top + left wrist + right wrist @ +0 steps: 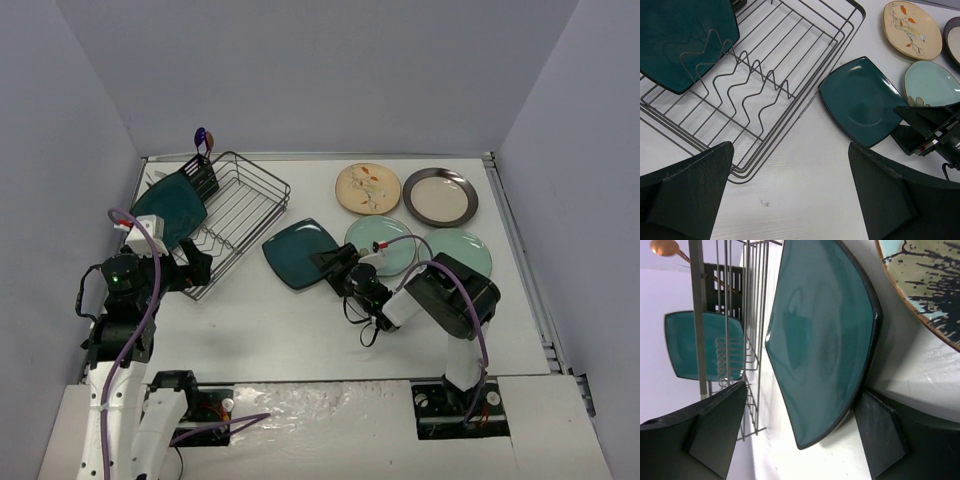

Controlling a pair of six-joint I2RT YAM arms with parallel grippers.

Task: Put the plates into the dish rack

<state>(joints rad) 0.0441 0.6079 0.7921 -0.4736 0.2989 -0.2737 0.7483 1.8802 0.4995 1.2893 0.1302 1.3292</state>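
Note:
The grey wire dish rack (240, 205) stands at the back left, with one dark teal square plate (170, 208) upright in it. A second teal square plate (298, 252) lies on the table. My right gripper (335, 262) is at its right corner. In the right wrist view the jaws stand open either side of that plate (825, 340), one finger (880, 430) against its rim and the other finger (715, 432) apart from it. My left gripper (790, 200) hangs open over bare table by the rack's near corner (740, 175).
Right of the gripper lie a flowered mint plate (382, 243) and a plain mint plate (458, 250). Behind them are a cream floral plate (367, 188) and a beige dark-rimmed plate (440, 196). A slotted cutlery holder (203, 178) holding spoons is at the rack's far corner.

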